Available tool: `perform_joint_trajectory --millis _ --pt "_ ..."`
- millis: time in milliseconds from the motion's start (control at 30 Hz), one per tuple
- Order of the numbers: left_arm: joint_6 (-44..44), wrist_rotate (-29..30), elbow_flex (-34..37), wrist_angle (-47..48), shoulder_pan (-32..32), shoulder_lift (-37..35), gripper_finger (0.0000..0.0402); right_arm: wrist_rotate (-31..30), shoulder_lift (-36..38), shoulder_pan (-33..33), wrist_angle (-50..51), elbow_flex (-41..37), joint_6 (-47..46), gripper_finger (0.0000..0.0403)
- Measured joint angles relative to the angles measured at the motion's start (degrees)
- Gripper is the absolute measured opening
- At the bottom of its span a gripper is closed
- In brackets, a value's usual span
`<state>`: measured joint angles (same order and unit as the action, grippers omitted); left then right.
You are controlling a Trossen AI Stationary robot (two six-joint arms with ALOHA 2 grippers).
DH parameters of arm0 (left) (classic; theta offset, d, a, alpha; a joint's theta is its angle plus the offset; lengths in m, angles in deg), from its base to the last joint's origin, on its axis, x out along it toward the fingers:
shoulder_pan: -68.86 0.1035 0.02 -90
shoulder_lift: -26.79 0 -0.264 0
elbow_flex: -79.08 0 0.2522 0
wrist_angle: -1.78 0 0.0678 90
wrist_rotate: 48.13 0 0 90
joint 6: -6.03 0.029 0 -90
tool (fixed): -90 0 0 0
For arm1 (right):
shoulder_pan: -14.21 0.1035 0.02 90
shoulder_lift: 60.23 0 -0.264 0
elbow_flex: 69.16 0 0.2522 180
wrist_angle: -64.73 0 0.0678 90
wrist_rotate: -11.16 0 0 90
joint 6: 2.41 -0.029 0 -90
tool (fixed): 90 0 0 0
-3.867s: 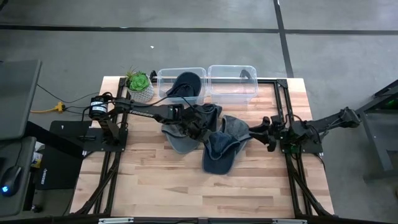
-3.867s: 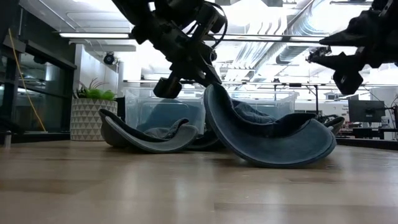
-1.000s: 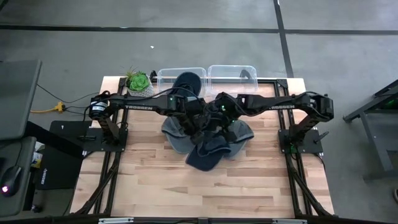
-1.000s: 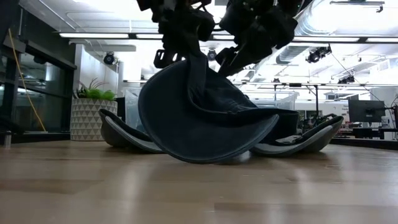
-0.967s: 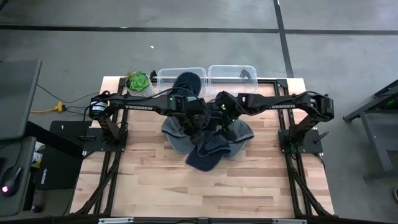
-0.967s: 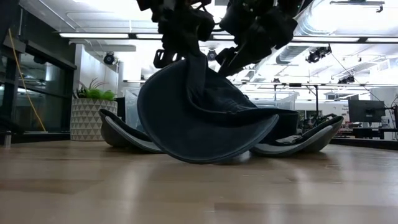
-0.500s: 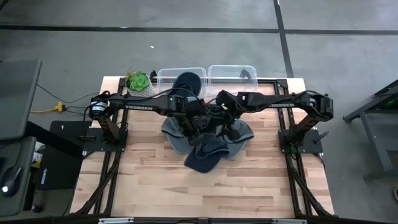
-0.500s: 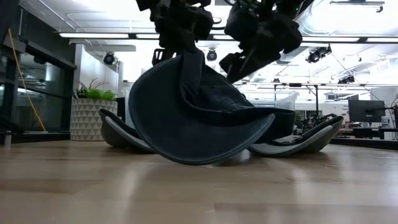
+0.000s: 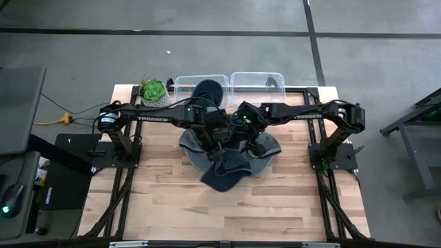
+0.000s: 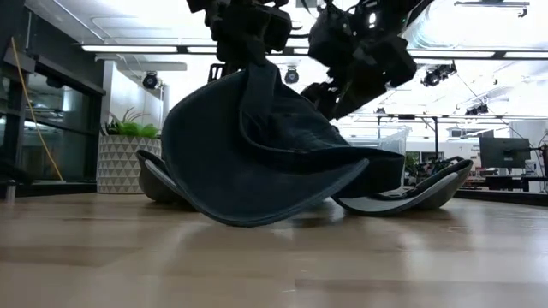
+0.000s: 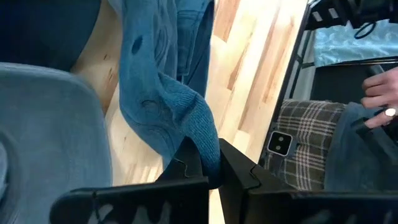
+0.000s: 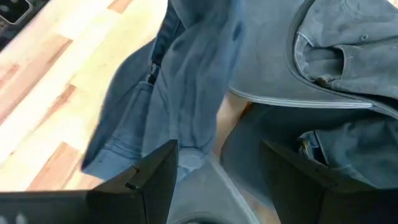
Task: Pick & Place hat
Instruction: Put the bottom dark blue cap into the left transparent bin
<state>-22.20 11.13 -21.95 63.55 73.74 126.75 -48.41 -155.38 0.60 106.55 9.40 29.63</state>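
Note:
A dark blue hat [image 9: 222,173] hangs from my left gripper [image 9: 215,142] at the table's middle; in the low view the hat [image 10: 257,162] fills the centre, its brim edge [image 10: 248,221] down at the tabletop. My right gripper [image 12: 214,171] is open and hovers just right of it [image 9: 247,134], above two grey-blue hats [image 9: 265,146] [image 9: 194,153] lying on the wood. Another dark hat [image 9: 208,91] sits in the left clear bin. My left gripper [image 11: 210,167] pinches a fold of the dark blue hat's knit crown cloth [image 11: 198,127] between its two fingers. The fingers come from above, pointing down. The hat hangs below them, tilted, with its brim's lowest edge [image 10: 248,221] at the table; whether it touches, I cannot tell.
Two clear bins [image 9: 258,89] stand along the far edge, with a potted plant [image 9: 153,91] to their left. Bare wood [image 9: 227,213] lies toward the near edge. A person's hand [image 11: 376,93] shows beyond the table in the left wrist view.
My left gripper has carried the dark blue hat a little toward the table's left and near edge; the hat has swung that way with its brim low over the wood. My right gripper has moved in toward the hat, down and toward the left.

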Motion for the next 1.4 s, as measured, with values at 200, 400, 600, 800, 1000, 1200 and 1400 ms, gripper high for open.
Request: perform_joint_trajectory --millis 200,400,600,800,1000,1200,1400 --pt "2.52 1.81 -4.15 4.27 -0.01 0.00 0.0000 3.43 -0.75 0.15 -3.75 0.00 -3.14 0.0218" --pt "2.56 2.84 -5.36 4.49 0.00 0.00 0.0000 5.91 -0.77 1.22 -4.46 0.00 -3.69 0.0218" --pt "2.58 2.84 -5.36 4.48 -0.02 0.00 0.0000 6.60 -0.86 3.83 -5.11 -0.04 -3.53 0.0214" --pt "2.52 2.84 -5.40 3.61 -0.02 -0.02 0.0000 5.41 -0.86 5.05 -6.05 -0.05 -3.59 0.0188" --pt "1.88 2.30 -5.40 1.82 0.00 -0.02 0.0000 5.01 -1.12 5.04 -6.45 -0.04 -5.07 0.0144" --pt "1.90 1.20 -5.40 1.43 0.00 -0.02 0.0000 4.79 -1.12 5.20 -6.26 -0.04 -6.57 0.0090" --pt "2.36 1.06 -5.40 1.43 0.00 -0.02 0.0000 4.63 -1.12 5.25 -6.09 -0.04 -8.32 0.0008"
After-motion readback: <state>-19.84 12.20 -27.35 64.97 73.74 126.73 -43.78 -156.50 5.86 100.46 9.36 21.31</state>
